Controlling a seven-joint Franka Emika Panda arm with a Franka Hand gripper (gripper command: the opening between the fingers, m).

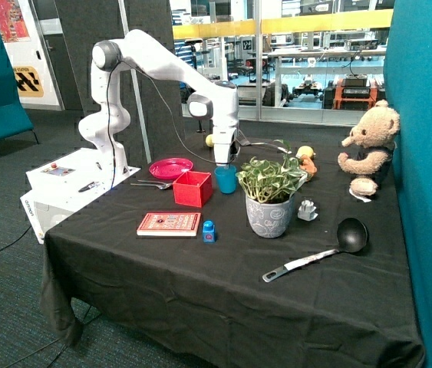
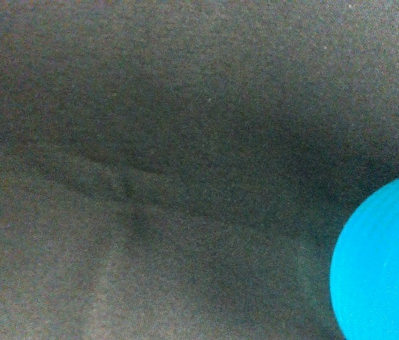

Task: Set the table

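Observation:
The table (image 1: 200,284) is draped in a black cloth. On it a blue cup (image 1: 225,180) stands between a red box (image 1: 192,188) and a potted plant (image 1: 271,201). My gripper (image 1: 224,159) hangs straight down with its tip at the cup's rim. In the wrist view the cup (image 2: 383,262) shows only as a blue curve at the edge, over the black cloth (image 2: 171,156). A pink plate (image 1: 170,167) lies behind the red box, with cutlery (image 1: 152,184) beside it.
A red book (image 1: 169,224) and a small blue block (image 1: 209,231) lie near the front. A black ladle (image 1: 323,251) lies past the plant, near a small grey object (image 1: 307,209). A teddy bear (image 1: 369,147) sits against the teal wall. My white base box (image 1: 70,188) adjoins the table.

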